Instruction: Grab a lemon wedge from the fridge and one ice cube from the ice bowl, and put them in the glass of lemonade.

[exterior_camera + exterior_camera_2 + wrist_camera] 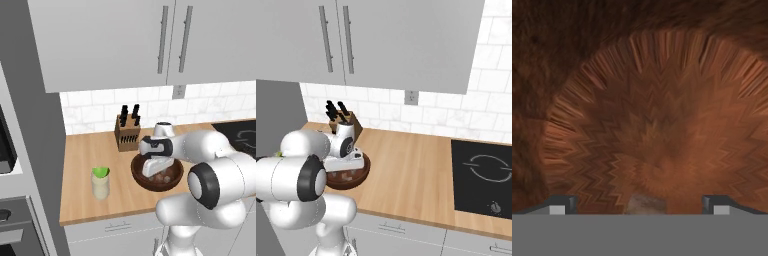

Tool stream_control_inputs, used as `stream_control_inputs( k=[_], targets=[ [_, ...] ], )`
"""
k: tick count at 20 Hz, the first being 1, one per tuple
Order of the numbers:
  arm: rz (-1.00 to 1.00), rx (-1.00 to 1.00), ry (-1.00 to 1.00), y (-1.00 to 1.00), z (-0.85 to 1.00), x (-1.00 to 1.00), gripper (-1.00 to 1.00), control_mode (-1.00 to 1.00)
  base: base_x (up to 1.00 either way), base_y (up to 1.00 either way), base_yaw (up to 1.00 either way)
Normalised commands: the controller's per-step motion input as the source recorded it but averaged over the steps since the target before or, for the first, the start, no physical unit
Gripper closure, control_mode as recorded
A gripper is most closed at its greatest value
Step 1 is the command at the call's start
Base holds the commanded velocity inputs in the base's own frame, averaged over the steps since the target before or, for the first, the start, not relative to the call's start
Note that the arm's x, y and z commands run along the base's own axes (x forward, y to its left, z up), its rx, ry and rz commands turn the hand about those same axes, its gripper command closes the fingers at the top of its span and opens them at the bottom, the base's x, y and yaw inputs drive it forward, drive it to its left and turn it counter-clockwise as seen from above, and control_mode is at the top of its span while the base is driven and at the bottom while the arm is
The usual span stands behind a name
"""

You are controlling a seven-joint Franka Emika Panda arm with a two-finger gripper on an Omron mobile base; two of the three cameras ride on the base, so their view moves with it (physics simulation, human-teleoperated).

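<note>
1. The gripper is down inside the ice bowl, its jaws spread wide and holding nothing. In the hand view the two dark fingertips stand far apart over the bowl's floor.

2. One ice cube sits low between the tips, a pale greyish lump, only its top edge visible. From the left base view a few more pale cubes lie on the bowl's floor under the hand.

3. The lemon wedge already rests on top of the glass of lemonade, which stands on the counter to the left of the bowl, apart from it.

4. What could go wrong, as I judge it: the cube looks small and slick, so the jaws could squeeze it sideways and pop it out. With cubes lying close together, the tips might also nudge a neighbour or catch two.

5. If the hand goes down too far, the tips would press on the bowl's floor and could shove the bowl toward the knife block just behind it.

6. Materials: the bowl is dark brown, round and shallow, with a zigzag wood-grain pattern radiating from its centre. The counter is pale wood. The glass is a clear small cylinder holding yellowish-white liquid; the wedge is bright green and curved.
</note>
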Motion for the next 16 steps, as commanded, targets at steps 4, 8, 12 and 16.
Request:
stream_control_inputs(
  k=[4, 8, 12, 16],
  targets=[
    [-0.07, 0.00, -0.03, 0.00, 0.00, 0.00, -1.00, -1.00, 0.00, 0.00, 0.00],
    [0.00, 0.00, -0.04, 0.00, -0.05, 0.00, -1.00, -1.00, 0.00, 0.00, 0.00],
    [0.00, 0.00, -0.07, 0.00, -0.06, -0.01, -1.00, -1.00, 0.00, 0.00, 0.00],
    [0.00, 0.00, -0.04, 0.00, -0.01, 0.00, -1.00, -1.00, 0.00, 0.00, 0.00]
  ],
)
